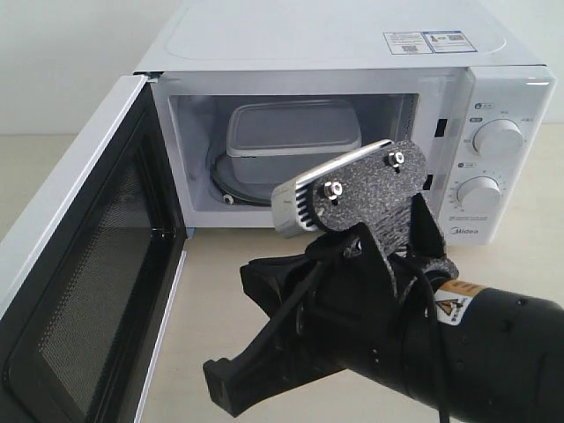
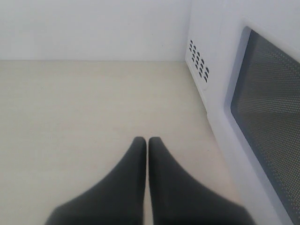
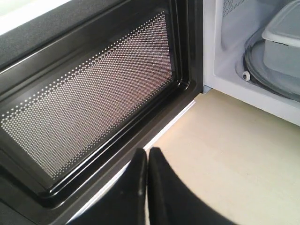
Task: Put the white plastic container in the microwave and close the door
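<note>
– Inside the white boxy countertop microwave [image 1: 352, 53], at 12 o'clock in the exterior view, what can you see?
– A shallow translucent-white plastic container [image 1: 291, 132] with its flat lid on. It rests on the round grey roller ring, towards the back of the cavity.
– And the white door with the dark mesh window [image 1: 79, 264]?
– It is swung wide open and reaches out to 8 o'clock, with its black inner frame facing the cavity.
– Where is the right gripper [image 3: 146, 151]?
– On a black arm at 5 o'clock, well above the pale beige worktop [image 1: 220, 256] in front of the opening. It is near the door's lower inner edge, but I cannot tell if it touches. Its fingers are pressed together, with nothing between them.
– And the left gripper [image 2: 146, 140]?
– Over bare worktop on the far side of the door, near its outer face. Its fingers are also pressed tip to tip, holding nothing.
– Anything else on the microwave?
– Two round white dials [image 1: 493, 163] at 3 o'clock on its front, and stickers [image 1: 423, 41] on its top.
</note>
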